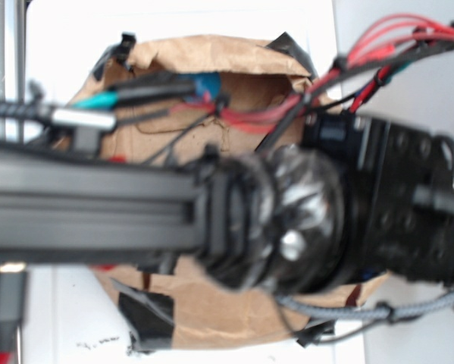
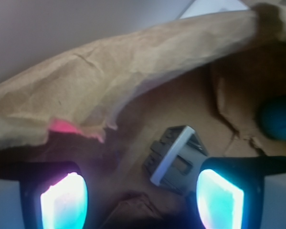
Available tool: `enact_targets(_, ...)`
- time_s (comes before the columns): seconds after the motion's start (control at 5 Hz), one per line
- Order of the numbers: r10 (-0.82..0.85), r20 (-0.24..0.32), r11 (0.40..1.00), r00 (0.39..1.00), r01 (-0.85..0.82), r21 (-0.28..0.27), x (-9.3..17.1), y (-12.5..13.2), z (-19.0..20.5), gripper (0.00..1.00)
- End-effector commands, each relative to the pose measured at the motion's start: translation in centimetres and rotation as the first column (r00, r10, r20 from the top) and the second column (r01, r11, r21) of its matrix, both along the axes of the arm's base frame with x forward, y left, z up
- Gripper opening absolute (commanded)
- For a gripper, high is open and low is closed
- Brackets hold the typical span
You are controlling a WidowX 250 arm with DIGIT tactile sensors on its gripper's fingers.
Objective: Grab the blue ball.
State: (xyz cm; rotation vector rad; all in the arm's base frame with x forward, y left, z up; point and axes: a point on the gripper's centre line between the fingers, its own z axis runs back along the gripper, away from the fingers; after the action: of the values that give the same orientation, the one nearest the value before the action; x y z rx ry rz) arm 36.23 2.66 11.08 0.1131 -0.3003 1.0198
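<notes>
Grab not yet made: spread, empty gripper (image 2: 142,200) is hovering beside grey metal bracket (image 2: 177,157), small teal-blue matte ball (image 2: 278,118) lying untouched beyond it.

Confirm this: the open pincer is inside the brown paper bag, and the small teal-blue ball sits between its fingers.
Not quite. In the wrist view the small teal-blue ball lies off to the right, outside the open pincer; the grey metal bracket sits between its fingers. The brown paper bag part holds.

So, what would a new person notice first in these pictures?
In the wrist view, the two glowing fingertips at the bottom edge stand apart over a torn brown paper bag. Between them lies a grey metal bracket; the blue ball sits at the right edge.
</notes>
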Motion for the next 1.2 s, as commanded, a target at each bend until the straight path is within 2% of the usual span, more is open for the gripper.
enact_targets(0.0,-0.152,0.141,0.984,0.978,0.164,-0.075,-8.3,0.8,8.2,1.00)
enact_targets(0.2,-0.013,0.118,0.993,0.993,0.027,-0.115,-10.5,1.7,9.3,1.00)
enact_targets(0.4,0.226,-0.007,0.970,0.974,-0.225,-0.094,-11.7,2.9,8.1,1.00)
enact_targets(1.0,0.226,-0.007,0.970,0.974,-0.225,-0.094,-11.7,2.9,8.1,1.00)
